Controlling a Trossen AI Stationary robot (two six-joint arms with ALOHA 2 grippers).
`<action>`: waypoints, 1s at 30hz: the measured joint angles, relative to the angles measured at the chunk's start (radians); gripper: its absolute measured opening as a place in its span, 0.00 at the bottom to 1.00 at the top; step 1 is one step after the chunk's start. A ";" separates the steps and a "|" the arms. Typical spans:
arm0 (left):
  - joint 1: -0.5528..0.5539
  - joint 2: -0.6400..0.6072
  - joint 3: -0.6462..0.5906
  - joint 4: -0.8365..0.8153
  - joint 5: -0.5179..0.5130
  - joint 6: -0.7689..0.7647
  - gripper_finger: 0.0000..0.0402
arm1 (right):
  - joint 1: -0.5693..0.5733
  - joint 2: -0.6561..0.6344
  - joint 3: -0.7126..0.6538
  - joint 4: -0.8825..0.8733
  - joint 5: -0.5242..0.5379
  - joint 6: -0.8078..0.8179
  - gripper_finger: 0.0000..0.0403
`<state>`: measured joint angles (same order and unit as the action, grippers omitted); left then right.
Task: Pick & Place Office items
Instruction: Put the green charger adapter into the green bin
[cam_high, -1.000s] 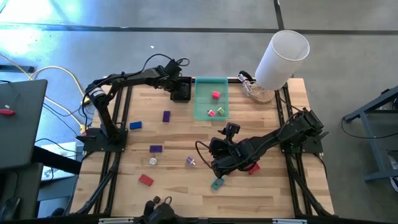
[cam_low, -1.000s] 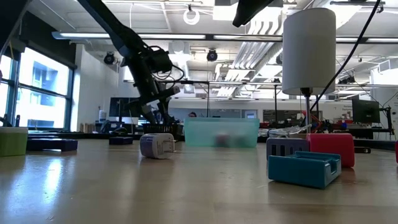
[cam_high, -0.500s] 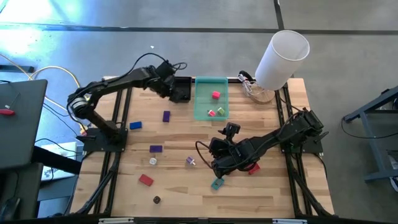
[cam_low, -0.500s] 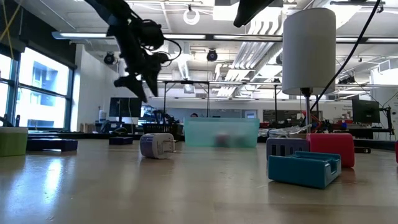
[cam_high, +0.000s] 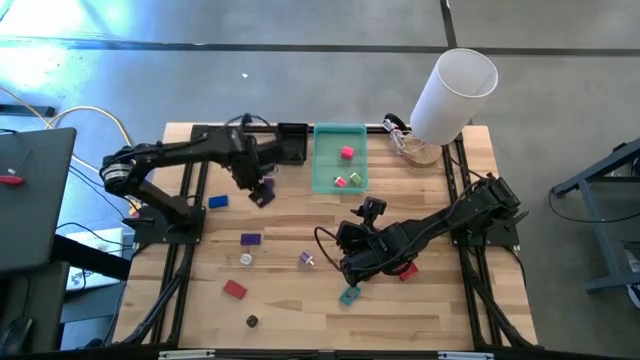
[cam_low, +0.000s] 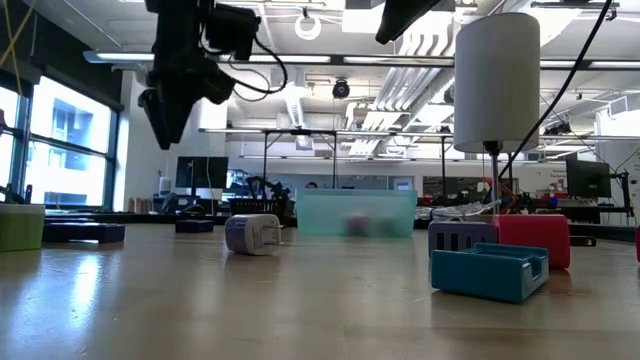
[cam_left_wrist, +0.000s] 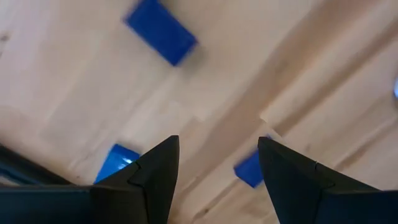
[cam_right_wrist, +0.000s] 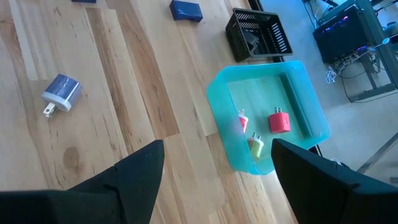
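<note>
Office items lie scattered on the wooden table: a blue block (cam_high: 218, 201), a purple block (cam_high: 250, 239), a white plug (cam_high: 246, 259), a red block (cam_high: 235, 289) and a teal block (cam_high: 349, 295). My left gripper (cam_high: 260, 188) hangs open above the table's left half, pointing down, with nothing between its fingers (cam_left_wrist: 217, 149); blue blocks (cam_left_wrist: 161, 40) show below it. My right gripper (cam_high: 355, 268) stands open and bare (cam_right_wrist: 217, 149) over the middle of the table, slanting down. The green tray (cam_high: 340, 157) holds pink, red and green pieces.
A small black tray (cam_high: 292, 143) stands left of the green tray at the far edge. A big white cylinder (cam_high: 455, 95) rises at the far right corner. A red block (cam_high: 408, 270) lies beside my right arm. A small black piece (cam_high: 251, 321) sits near the front edge.
My left gripper has left the spot over the black tray, risen, and swung toward the table's near edge and a little left. It has tipped from slanting to pointing straight down. My right arm has kept still.
</note>
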<state>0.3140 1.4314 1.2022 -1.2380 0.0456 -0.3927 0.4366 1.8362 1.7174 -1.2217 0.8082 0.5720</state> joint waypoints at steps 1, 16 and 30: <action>-0.032 0.000 0.000 -0.003 -0.001 -0.009 0.53 | 0.000 0.000 0.000 0.000 0.000 0.000 0.71; -0.630 0.005 -0.006 -0.063 -0.034 -0.642 0.52 | 0.001 0.000 0.000 -0.002 0.000 0.000 0.71; -0.826 0.005 -0.139 0.095 -0.083 -0.930 0.52 | 0.002 0.000 0.000 0.055 0.000 -0.073 0.71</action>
<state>-0.5122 1.4363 1.0630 -1.1429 -0.0372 -1.3223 0.4385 1.8366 1.7176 -1.1671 0.8084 0.4989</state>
